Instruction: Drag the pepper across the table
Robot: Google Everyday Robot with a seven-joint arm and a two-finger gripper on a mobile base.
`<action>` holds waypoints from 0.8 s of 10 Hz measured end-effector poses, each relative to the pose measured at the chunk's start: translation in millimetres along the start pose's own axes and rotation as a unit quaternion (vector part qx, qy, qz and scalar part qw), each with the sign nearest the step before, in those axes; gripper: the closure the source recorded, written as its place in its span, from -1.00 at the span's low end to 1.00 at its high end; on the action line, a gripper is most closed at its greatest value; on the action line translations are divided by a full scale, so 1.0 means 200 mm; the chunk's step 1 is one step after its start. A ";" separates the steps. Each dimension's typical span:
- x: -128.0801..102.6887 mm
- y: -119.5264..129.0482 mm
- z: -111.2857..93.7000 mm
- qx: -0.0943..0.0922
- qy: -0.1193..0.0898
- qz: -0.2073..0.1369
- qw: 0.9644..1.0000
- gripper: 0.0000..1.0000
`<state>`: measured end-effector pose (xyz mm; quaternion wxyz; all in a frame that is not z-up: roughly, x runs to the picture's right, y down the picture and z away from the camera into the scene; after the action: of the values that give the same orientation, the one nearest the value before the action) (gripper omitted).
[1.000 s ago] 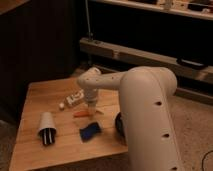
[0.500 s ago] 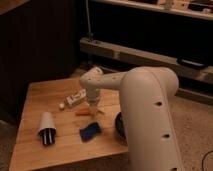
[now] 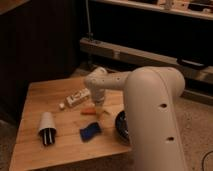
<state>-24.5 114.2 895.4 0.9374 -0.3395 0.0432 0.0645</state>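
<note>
Pincer (image 3: pixel 99 108) sits on the pepper (image 3: pixel 88 111); its opening cannot be told.

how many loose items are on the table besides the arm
5: pepper under the gripper; bottle behind it; blue sponge in front; cup left; dark bowl right, partly hidden.

You see: orange pepper (image 3: pixel 88 111); light wooden table (image 3: pixel 35 97); blue sponge (image 3: pixel 90 131); white labelled bottle (image 3: pixel 78 97); cream-white gripper (image 3: pixel 99 107) down at the pepper's end.
</note>
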 end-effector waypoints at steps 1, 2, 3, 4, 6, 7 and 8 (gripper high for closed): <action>0.06 -0.01 -0.01 0.003 0.007 0.010 1.000 0.54; 0.10 -0.03 -0.02 0.007 0.013 0.016 1.000 0.54; 0.13 -0.02 -0.03 0.006 0.018 0.024 1.000 0.54; 0.19 -0.03 -0.04 0.007 0.024 0.032 0.999 0.54; 0.30 -0.04 -0.05 0.009 0.039 0.048 0.998 0.54; 0.33 -0.04 -0.05 0.009 0.044 0.052 0.998 0.54; 0.35 -0.04 -0.05 0.009 0.047 0.057 0.997 0.54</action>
<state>45.4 108.4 884.5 0.9319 -0.3311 0.1077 0.1016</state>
